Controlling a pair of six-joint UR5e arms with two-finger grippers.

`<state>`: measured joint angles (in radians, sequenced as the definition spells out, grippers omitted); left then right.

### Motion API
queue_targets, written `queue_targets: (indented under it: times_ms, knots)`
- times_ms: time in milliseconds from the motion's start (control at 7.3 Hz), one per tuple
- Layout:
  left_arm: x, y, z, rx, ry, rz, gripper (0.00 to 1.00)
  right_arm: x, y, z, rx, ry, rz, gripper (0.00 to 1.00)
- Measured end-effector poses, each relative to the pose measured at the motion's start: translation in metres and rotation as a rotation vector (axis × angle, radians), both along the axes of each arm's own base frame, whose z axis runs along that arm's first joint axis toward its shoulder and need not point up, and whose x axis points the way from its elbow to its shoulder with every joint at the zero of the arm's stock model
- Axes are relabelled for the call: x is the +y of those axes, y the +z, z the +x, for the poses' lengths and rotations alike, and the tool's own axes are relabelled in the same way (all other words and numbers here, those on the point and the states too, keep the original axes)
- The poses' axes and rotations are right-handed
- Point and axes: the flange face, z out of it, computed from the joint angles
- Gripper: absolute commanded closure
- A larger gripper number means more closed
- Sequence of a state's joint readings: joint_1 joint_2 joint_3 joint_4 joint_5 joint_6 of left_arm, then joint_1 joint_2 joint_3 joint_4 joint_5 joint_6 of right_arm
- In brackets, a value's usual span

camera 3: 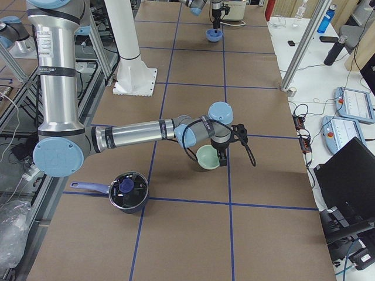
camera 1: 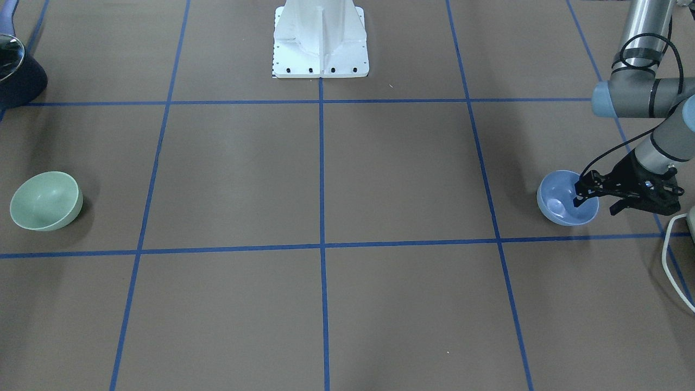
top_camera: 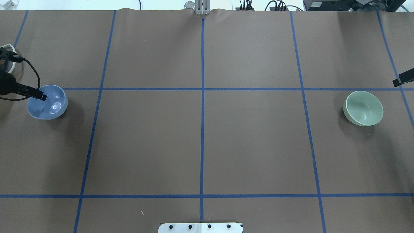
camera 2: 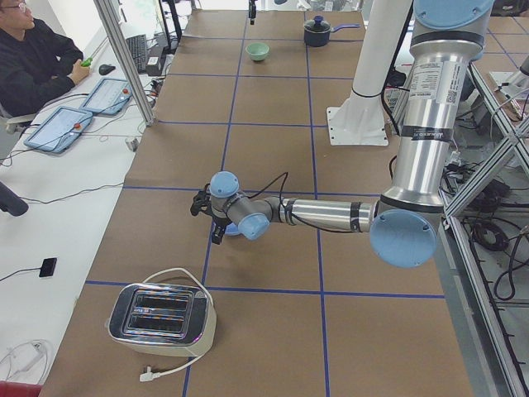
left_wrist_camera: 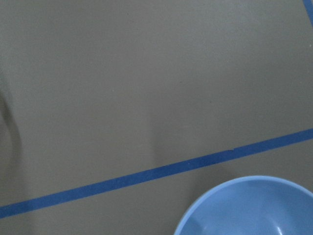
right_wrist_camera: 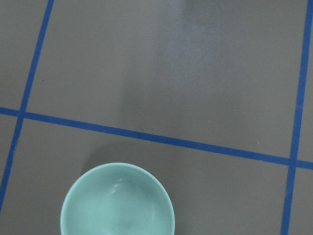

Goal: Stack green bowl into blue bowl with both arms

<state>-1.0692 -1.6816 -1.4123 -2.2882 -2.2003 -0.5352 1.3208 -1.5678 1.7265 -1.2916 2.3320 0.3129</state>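
A brown-papered counter [camera 1: 402,174] is marked into squares by blue tape lines [camera 1: 321,174], with the robot's white pedestal [camera 1: 320,43] bolted at the middle of its own edge. The blue bowl [camera 1: 559,203] sits upright at the robot's left end. The green bowl [camera 1: 46,200] sits upright at the right end, well apart from it.

The left pincer [camera 1: 597,206] reaches in low and points nearly straight down. Its jaws are spread across the blue bowl's outer rim, one finger dipped inside and the other outside the wall, with a clear gap around the rim. A chrome toaster [camera 2: 161,318] with a white cord [camera 1: 670,255] stands near that bowl, further out toward the counter's end.

The right pincer [camera 3: 222,157] hangs well above the green bowl's height, on its outer side. It is clear of the bowl and its jaws stand wide open. A dark blue saucepan [camera 3: 128,192] with a glass lid stands near the green bowl, toward the robot's side and under the right arm. A seated operator [camera 2: 33,58] is at a side desk beyond the counter
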Motion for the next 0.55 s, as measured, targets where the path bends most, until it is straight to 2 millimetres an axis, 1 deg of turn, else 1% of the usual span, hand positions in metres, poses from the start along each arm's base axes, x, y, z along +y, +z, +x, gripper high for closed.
queue_targets:
  times_ms: [274, 411, 548]
  knots:
    - [0.0012, -0.0005, 0.0038, -0.004, 0.003, 0.004, 0.58, 0.0, 0.0002, 0.0001, 0.001, 0.001, 0.001, 0.0]
    - [0.0013, -0.0007, 0.0041, -0.004, 0.004, 0.006, 0.75, 0.0002, 0.0004, 0.0001, 0.001, 0.0, 0.001, 0.0]
    - [0.0014, -0.0005, 0.0043, -0.005, 0.006, 0.007, 0.95, 0.0004, 0.0006, 0.0001, 0.0, 0.0, 0.001, 0.0]
